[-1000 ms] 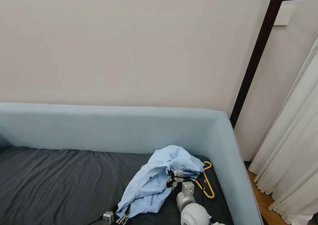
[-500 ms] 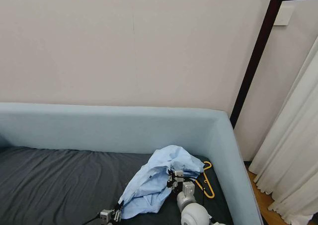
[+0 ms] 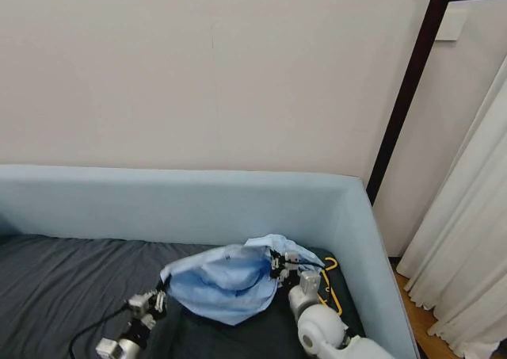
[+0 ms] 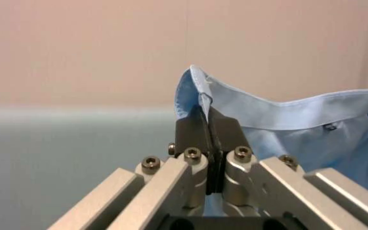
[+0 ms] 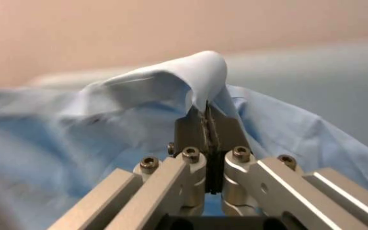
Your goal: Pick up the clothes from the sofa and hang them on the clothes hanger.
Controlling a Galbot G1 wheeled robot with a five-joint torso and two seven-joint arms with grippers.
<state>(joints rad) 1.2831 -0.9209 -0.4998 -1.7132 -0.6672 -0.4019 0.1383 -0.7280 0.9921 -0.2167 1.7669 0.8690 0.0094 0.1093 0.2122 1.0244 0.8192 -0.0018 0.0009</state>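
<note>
pale blue upholstery covers the sofa (image 3: 198, 208), the largest item in the head view. its back and side arm enclose a dark grey seat cushion (image 3: 63, 280). right of the sofa hang a white curtain (image 3: 467, 240) and, against the wall, a dark rack post (image 3: 404, 97).

the light blue shirt (image 3: 222, 284) is at the right end of the seat, stretched between two holds and sagging in the middle. whether its lowest fold touches the cushion cannot be told. two separated holds likely serve to open the garment so that collar and shoulders can be found for hanging.

the yellow hanger (image 3: 329, 292) lies on the cushion in the corner by the side arm, just beside the right arm and partly hidden by it. it is apart from the shirt, so the hanging step is judged not yet begun.

the left gripper (image 3: 161, 299) is at the shirt's left edge, its jaws pressed together on a stitched hem that stands up above the fingertips in the left wrist view. the right gripper (image 3: 279, 264) is at the opposite edge, near the hanger. it too is pinching the cloth, a fold of which drapes over its tips in the right wrist view.
</note>
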